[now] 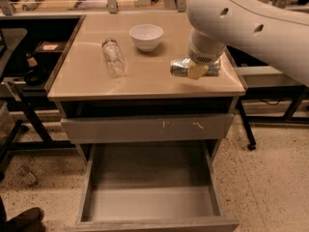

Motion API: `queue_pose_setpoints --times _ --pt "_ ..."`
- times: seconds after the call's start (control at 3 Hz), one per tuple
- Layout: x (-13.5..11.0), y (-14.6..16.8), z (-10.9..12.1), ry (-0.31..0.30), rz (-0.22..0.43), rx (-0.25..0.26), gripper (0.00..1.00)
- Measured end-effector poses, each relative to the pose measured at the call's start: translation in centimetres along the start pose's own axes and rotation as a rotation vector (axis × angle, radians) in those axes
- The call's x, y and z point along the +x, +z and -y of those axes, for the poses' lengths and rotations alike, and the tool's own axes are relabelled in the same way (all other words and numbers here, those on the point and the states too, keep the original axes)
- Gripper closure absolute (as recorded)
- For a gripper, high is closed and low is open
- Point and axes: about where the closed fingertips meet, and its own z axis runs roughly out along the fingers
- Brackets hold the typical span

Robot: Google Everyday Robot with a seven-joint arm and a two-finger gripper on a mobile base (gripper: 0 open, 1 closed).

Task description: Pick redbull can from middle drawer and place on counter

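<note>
My gripper [196,70] is shut on the redbull can [179,67], a slim silvery can held lying sideways. One pale fingertip [196,72] shows across the can's middle. The can hangs low over the right part of the beige counter [145,79]; I cannot tell whether it touches the top. The middle drawer [149,199] is pulled out below, and its flat grey floor is bare. The white arm covers the counter's back right corner.
A clear bottle [114,57] lies on its side on the counter's left half. A white bowl [146,36] stands at the back middle. A shut grey drawer front with white scratches [145,128] sits above the open drawer. Dark shelving [29,62] stands to the left.
</note>
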Motion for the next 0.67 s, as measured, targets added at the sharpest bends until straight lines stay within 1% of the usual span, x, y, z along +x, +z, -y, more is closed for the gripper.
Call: queue_pose_setpoints --times 0.33,0.67 --pt "-0.1 1.9 1.8 0.007 0.02 -0.026 1.0" --pt "-0.6 4.1 3.0 0.015 0.073 -0.058 1.0"
